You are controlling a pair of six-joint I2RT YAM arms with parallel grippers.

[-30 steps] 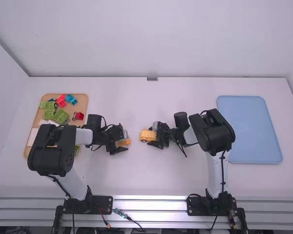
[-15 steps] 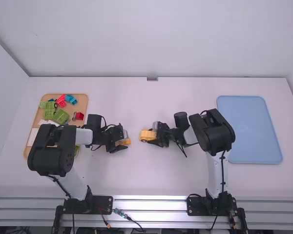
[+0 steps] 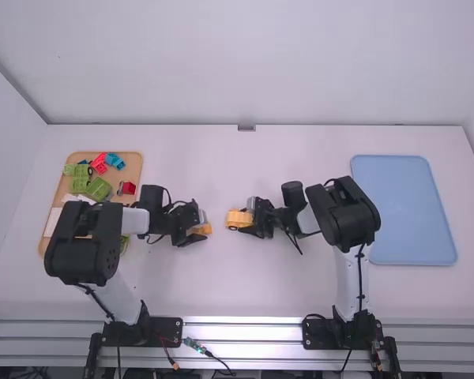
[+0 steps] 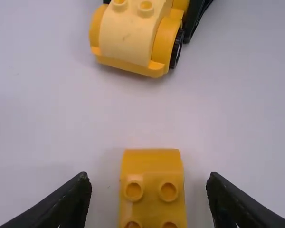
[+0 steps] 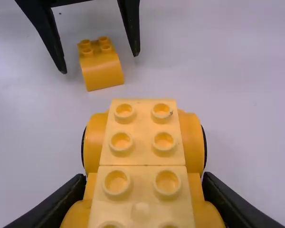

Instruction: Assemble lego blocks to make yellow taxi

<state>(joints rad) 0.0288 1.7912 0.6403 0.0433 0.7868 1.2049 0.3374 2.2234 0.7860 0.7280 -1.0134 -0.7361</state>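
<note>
My left gripper point(image 3: 199, 227) is low over the table, left of the middle. In the left wrist view the gripper point(image 4: 148, 185) stands open, one finger on each side of a curved orange-yellow block point(image 4: 152, 164) with studs, a gap on both sides. The same block point(image 5: 102, 73) rests on the table in the right wrist view. My right gripper point(image 3: 250, 219) is across from it, at the yellow wheeled car body point(image 3: 238, 217). In the right wrist view the gripper point(image 5: 143, 180) is shut on this car body point(image 5: 142, 154), whose pale yellow studded top faces up.
At the left a wooden tray point(image 3: 57, 197) holds green blocks point(image 3: 99, 188), red blocks point(image 3: 99, 163) and a blue block point(image 3: 115, 161), partly under the left arm. A light blue tray point(image 3: 403, 209) lies at the right, beyond the right arm's elbow.
</note>
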